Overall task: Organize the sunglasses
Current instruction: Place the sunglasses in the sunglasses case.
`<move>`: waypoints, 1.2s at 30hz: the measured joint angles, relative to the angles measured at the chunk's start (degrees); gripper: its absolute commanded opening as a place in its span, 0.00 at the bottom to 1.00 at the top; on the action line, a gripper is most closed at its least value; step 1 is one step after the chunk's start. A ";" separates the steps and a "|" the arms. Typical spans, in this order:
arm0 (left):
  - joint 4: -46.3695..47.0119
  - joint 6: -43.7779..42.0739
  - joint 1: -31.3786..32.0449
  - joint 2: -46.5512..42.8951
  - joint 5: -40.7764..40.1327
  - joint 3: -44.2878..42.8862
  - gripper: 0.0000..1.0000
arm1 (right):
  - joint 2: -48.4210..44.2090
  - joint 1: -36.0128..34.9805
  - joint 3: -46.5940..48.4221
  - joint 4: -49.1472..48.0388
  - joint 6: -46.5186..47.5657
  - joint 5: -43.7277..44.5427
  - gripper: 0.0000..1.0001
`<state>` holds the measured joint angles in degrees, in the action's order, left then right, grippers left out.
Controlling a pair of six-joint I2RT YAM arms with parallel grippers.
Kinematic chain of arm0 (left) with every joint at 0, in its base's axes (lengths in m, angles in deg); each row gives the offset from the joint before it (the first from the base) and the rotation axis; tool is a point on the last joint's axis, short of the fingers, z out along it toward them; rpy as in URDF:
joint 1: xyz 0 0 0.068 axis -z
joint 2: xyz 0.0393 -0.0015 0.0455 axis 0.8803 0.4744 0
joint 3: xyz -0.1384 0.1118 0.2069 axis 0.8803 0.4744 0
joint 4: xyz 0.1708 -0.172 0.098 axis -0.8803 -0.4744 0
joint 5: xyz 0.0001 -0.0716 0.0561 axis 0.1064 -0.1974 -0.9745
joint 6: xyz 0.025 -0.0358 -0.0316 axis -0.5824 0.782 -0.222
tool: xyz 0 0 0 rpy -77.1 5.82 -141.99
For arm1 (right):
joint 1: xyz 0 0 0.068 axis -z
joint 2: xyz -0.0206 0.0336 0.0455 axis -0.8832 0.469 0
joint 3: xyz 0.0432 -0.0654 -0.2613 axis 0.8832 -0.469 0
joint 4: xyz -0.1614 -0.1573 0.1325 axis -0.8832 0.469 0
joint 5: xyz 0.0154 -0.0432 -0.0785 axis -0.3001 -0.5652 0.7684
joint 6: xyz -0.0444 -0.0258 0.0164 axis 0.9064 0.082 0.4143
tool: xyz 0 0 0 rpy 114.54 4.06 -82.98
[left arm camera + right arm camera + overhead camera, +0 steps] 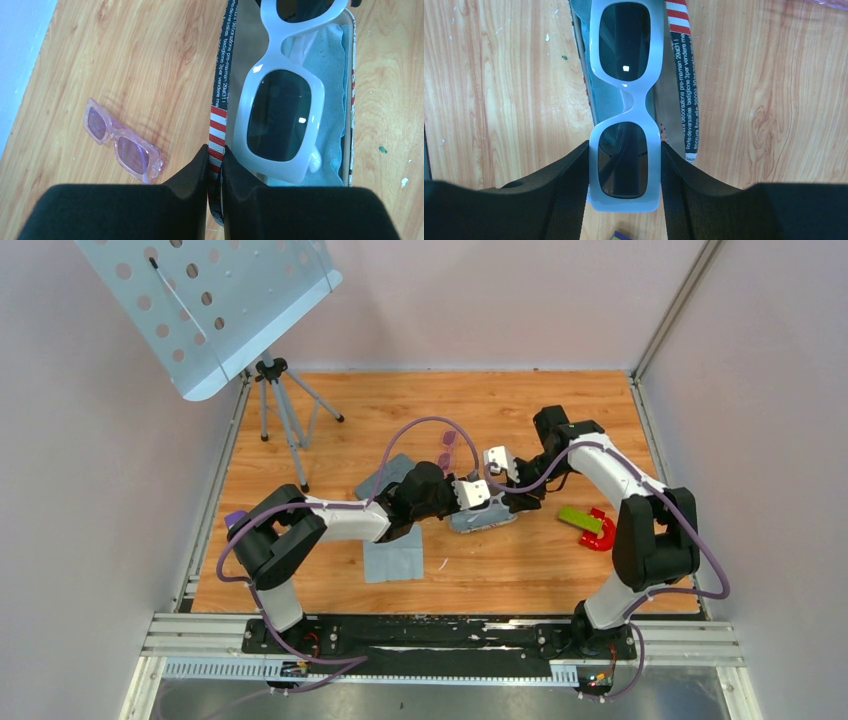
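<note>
The small purple-pink sunglasses point(447, 448) lie on the wooden table beyond the arms, and show left of the case in the left wrist view point(123, 148). The flag-patterned case point(485, 515) lies open, lined with a blue cloth point(332, 75). My left gripper point(215, 155) is shut on the edge of the case lid point(222, 75). My right gripper point(625, 146) is shut on one lens end of a white-framed pair with dark lenses point(625, 100), which is held lengthwise above the open case point(676, 100). This white pair also shows in the left wrist view point(280, 115).
A plain grey cloth point(390, 475) lies behind my left arm and a grey cloth point(392, 558) in front of it. A green object point(580, 519) and a red one point(602, 536) lie at the right. A tripod point(282, 420) with a perforated stand stands at the far left.
</note>
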<state>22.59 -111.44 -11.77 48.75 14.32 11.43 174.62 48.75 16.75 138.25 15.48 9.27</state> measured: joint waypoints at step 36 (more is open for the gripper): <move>0.07 1.01 -0.28 0.00 1.25 0.00 0.00 | 5.75 -1.60 -0.07 -1.40 -1.11 -4.74 0.25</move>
<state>22.66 -110.43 -12.05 48.75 15.57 11.43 180.37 47.16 16.68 136.85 14.36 4.53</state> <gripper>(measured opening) 0.135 0.522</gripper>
